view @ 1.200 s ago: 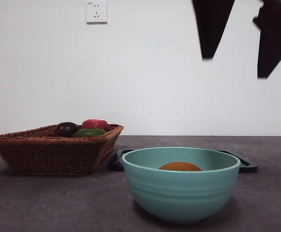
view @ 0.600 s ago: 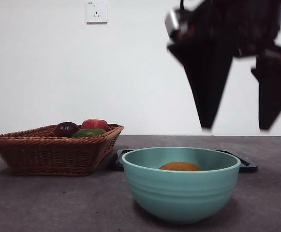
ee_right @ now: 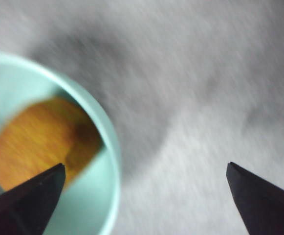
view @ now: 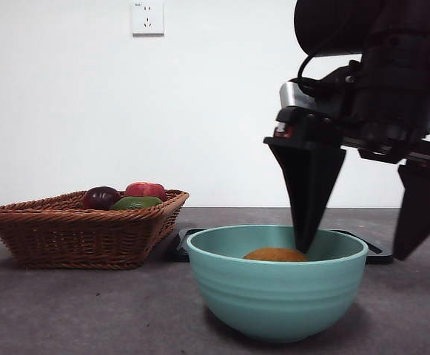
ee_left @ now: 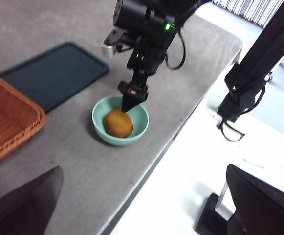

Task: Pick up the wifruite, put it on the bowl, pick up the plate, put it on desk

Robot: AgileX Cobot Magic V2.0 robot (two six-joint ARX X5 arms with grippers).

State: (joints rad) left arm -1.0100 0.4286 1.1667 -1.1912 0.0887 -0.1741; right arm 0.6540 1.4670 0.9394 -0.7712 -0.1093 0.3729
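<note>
The right gripper [view: 363, 248] stands with jaws spread wide, straddling the bowl [view: 277, 292] rim. One jaw tip is inside beside the wifruite [view: 275, 255] (the other outside). The left gripper [ee_left: 146, 196] is released too.

Front view: wifruite [view: 275, 255] mostly hidden behind the bowl [view: 277, 285] rim; only its top shows. Dark tray [view: 370, 249] behind the bowl largely hidden, ends visible. Right hand [view: 363, 244] body cut off by the top edge. Right wrist view motion-blurred; bowl cut off at the edge, worktop [ee_right: 205, 98] texture unreadable.
</note>
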